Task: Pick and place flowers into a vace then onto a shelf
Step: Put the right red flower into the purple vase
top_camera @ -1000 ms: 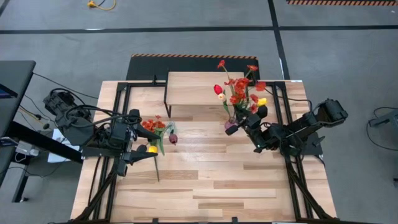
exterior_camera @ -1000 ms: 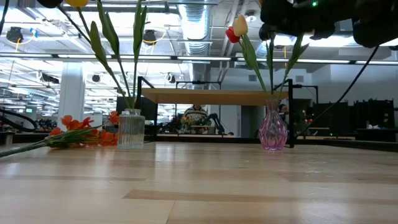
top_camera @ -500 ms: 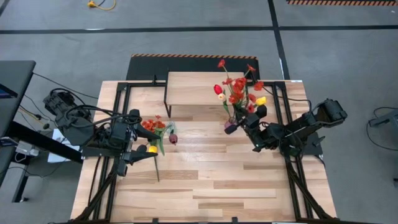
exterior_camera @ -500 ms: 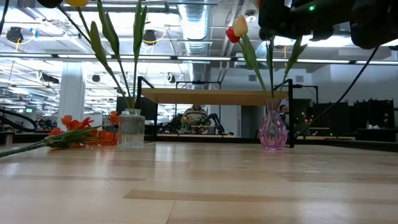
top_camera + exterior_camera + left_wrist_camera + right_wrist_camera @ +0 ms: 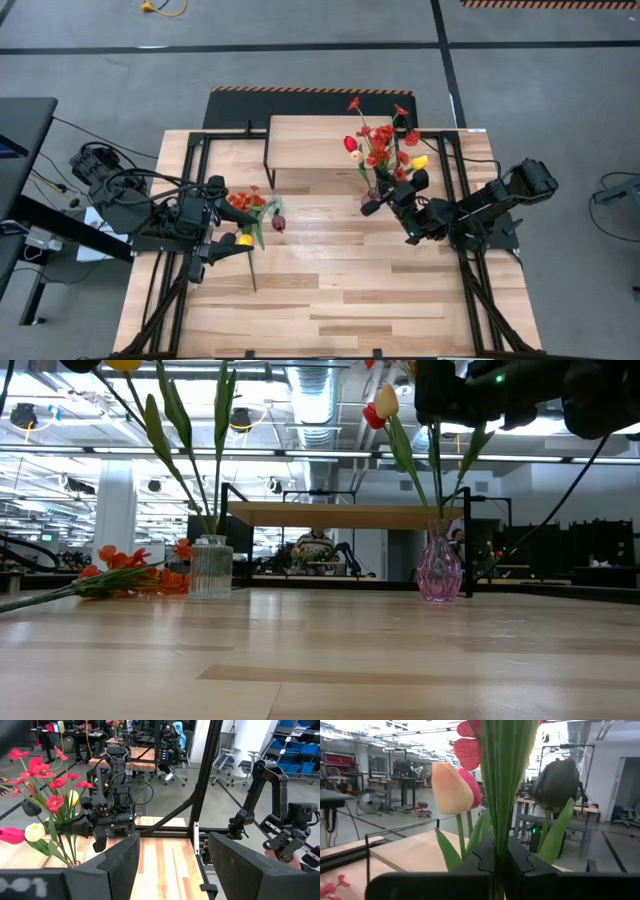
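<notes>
My right gripper (image 5: pixel 400 196) is shut on the red-orange blossom spray (image 5: pixel 385 135), above the pink glass vase (image 5: pixel 439 572) that stands just in front of the shelf (image 5: pixel 310 140). A red and a cream tulip (image 5: pixel 380 405) stand in that vase. My left gripper (image 5: pixel 222 240) is open, at the table's left beside the clear ribbed vase (image 5: pixel 210 567), which holds a yellow tulip (image 5: pixel 245 240). Another orange spray (image 5: pixel 130 578) lies flat on the table beside the clear vase. My right gripper pinches the spray's bunched green stems (image 5: pixel 500 815) between its two fingers (image 5: pixel 480 862), below the blossoms. The fingers come about level from the table's right and lie across the stems. The spray stands upright, its blossoms above the fingers; whether its lower ends are inside the pink vase, I cannot tell.
The shelf's (image 5: pixel 340 515) black legs stand close behind both vases. A dark maroon tulip head (image 5: pixel 278 223) shows by the clear vase. Black frame rails (image 5: pixel 455 200) run along the table's left and right sides. Bare slatted wood (image 5: pixel 330 300) fills the near half.
My right gripper has shifted slightly toward the table's left and far edge, still shut, carrying the spray with it; the blossoms now sit a little more over the pink vase. The left arm has kept still.
</notes>
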`<state>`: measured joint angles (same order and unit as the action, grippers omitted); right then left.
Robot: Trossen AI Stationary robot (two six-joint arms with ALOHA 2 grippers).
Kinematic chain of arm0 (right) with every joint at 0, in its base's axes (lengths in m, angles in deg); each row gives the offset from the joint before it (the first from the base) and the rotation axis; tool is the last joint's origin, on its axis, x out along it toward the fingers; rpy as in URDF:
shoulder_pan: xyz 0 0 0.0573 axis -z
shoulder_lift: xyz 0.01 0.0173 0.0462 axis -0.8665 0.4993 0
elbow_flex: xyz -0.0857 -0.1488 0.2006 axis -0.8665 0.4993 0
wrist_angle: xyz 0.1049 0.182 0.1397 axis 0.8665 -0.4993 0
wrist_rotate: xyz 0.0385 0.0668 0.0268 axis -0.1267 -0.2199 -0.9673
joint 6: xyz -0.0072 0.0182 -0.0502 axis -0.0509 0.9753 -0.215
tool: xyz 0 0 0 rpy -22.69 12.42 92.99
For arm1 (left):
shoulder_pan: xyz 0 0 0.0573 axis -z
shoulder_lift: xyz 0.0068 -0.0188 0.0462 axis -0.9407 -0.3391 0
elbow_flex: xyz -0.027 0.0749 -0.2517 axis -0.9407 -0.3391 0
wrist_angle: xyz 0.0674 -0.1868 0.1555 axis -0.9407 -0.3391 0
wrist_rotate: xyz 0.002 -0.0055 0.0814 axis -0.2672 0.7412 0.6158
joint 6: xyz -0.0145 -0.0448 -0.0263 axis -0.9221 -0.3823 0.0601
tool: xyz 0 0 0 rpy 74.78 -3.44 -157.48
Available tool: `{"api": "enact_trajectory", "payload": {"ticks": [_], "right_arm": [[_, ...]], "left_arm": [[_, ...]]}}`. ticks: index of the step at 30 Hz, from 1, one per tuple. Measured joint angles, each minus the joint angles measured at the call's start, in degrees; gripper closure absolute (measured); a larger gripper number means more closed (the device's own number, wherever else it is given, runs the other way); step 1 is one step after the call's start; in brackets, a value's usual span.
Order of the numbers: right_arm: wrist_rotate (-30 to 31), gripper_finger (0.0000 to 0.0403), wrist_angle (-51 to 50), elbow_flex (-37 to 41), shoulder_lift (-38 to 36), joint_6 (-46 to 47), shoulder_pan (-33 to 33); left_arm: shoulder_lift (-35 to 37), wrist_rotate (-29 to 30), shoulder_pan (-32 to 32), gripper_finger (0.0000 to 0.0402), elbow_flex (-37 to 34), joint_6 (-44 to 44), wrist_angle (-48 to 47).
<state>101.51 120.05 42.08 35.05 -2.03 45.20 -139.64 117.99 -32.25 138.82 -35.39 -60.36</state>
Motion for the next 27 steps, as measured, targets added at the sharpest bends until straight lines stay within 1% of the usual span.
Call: {"api": "enact_trajectory", "payload": {"ticks": [6, 13, 16, 18, 21, 27], "right_arm": [[0.1, 0.0386, -0.6, 0.0, 0.0, 1.8, 0.0], [-0.1, 0.0392, -0.7, 0.0, 0.0, 2.3, -0.5], [-0.3, 0.0387, -0.7, 0.0, 0.0, 2.3, -1.3], [-0.2, 0.0373, -0.7, 0.0, 0.0, 2.3, -1.8], [0.4, 0.0339, -0.7, 0.0, 0.0, 2.3, -2.6], [6.3, 0.0255, -2.4, -2.1, 0.0, 0.7, -5.5]], "left_arm": [[0.0, 0.0, 0.0, 0.0176, 0.0, -0.3, 0.0], [0.0, 0.0, 0.0, 0.0176, 0.0, -0.4, 0.0], [0.0, 0.0, 0.0, 0.0176, 0.0, -0.4, 0.0], [0.0, 0.0, 0.0, 0.0176, 0.0, -0.4, 0.0], [0.0, 0.0, 0.0, 0.0176, 0.0, -0.4, 0.0], [0.0, 0.0, 0.0, 0.0176, 0.0, -0.7, 0.0]]}}
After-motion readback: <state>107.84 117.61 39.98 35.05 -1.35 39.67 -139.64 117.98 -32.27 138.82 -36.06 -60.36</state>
